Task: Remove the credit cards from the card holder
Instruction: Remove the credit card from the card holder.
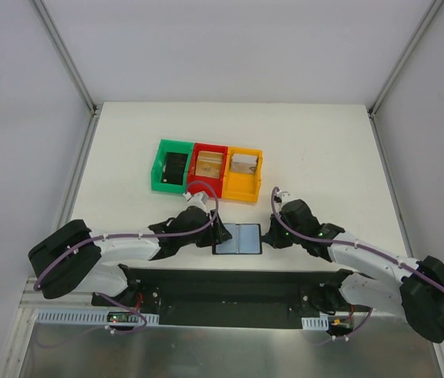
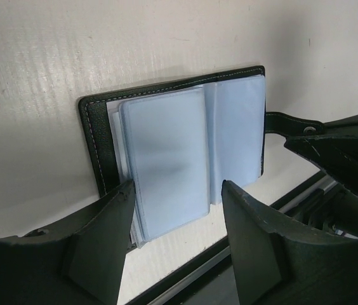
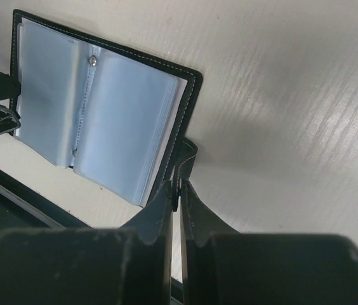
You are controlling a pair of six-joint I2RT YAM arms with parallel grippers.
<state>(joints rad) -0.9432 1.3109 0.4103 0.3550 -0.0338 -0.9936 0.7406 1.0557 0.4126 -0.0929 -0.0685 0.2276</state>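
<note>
The black card holder (image 1: 238, 238) lies open on the table near the front edge, its grey-blue plastic sleeves facing up. It shows in the left wrist view (image 2: 166, 146) and the right wrist view (image 3: 115, 114). No tan card shows in its sleeves. My left gripper (image 1: 220, 233) is open and its fingers straddle the near left sleeves (image 2: 178, 190). My right gripper (image 1: 268, 235) is shut on the holder's black strap (image 3: 186, 155) at its right edge (image 3: 178, 190). Tan flat cards lie in the red bin (image 1: 209, 164) and something whitish in the orange bin (image 1: 243, 165).
Green (image 1: 159, 175), red (image 1: 197, 175) and orange (image 1: 231, 187) bins stand in a row behind the holder; the green one holds something black. The black frame rail (image 1: 222, 276) runs along the table's front edge just below the holder.
</note>
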